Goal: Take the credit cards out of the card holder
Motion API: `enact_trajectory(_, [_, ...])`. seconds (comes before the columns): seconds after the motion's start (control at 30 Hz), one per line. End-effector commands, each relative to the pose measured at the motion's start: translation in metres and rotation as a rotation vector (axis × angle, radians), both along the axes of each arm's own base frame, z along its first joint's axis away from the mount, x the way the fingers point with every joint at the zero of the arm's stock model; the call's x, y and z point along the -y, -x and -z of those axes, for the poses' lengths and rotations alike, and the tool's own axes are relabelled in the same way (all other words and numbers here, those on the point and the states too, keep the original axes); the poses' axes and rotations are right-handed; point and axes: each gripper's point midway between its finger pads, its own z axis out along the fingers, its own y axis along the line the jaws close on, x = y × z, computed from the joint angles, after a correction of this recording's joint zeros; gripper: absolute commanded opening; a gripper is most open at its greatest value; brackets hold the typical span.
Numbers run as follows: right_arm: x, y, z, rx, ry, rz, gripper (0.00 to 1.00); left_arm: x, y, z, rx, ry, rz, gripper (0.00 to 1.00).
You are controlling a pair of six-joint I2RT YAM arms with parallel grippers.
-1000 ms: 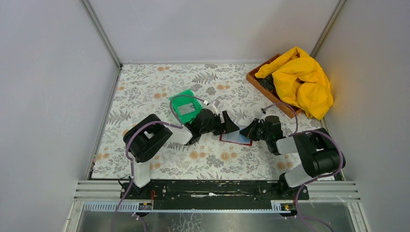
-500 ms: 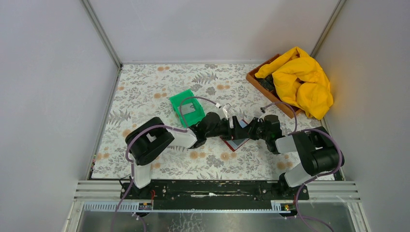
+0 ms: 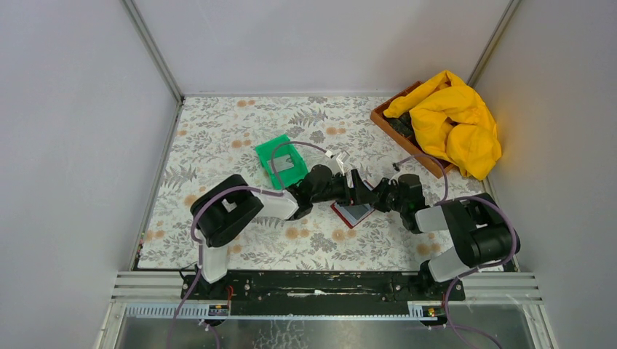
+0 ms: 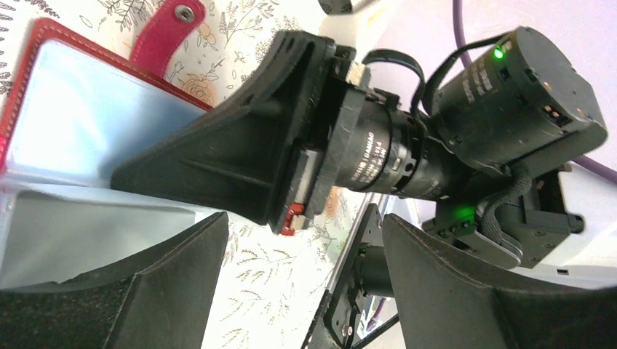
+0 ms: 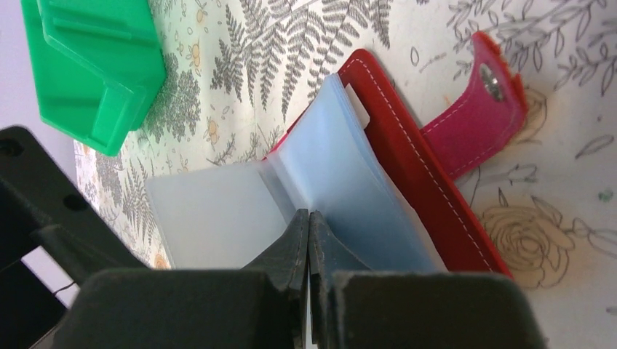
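Right jaws: closed, fingertips [image 5: 295, 240] pressed together. The tips sit on the crease of the pale blue-grey sleeves [image 5: 218, 218] of the card holder [image 5: 407, 182]. Cannot tell whether a sleeve is pinched between them.

Left jaws: wide open, nothing held. The fingers [image 4: 167, 283] fill the two bottom corners of the left wrist view. They point at the right jaws, just beside them and over the holder's edge.

Card holder: lies open on the bench [image 3: 218, 131], a little right of centre in the top view, beneath both jaws. The dark red cover is down and the sleeves are fanned up. The strap [image 5: 484, 116] with its snap stud sticks out from the cover, its end curled up off the bench, at the upper right of the right wrist view. Cannot tell whether the sleeves hold cards.

Green bin [image 3: 271, 149]: up and left of the holder, apart from it. A grey card [image 3: 285, 167] lies inside it, and a purple cable loops across it in the top view.

Upper right of the bench: a yellow cloth [image 3: 451, 120] is heaped on a brown tray [image 3: 384, 120].
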Motion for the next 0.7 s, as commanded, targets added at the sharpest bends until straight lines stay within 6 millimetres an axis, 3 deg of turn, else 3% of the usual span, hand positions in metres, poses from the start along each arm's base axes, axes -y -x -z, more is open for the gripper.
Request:
enact_trajectory(0.0, [0.004,0.012,-0.003,-0.012,0.000,0.012,0.00,0.007,-0.012,0.002,0.034,0.008,-0.007,0.85])
enact_trajectory(0.33, [0.045,0.002,-0.044,0.124,0.145,0.185,0.05,0.008,-0.021,0.010,0.032,-0.006,-0.009,0.85])
enact_trajectory(0.53, [0.062,0.006,-0.050,0.153,0.197,0.258,0.06,0.008,-0.024,0.014,0.028,-0.007,-0.016,0.85])
enact_trajectory(0.67, [0.060,0.008,-0.052,0.171,0.198,0.233,0.07,0.004,-0.026,0.010,0.035,0.018,-0.036,0.85])
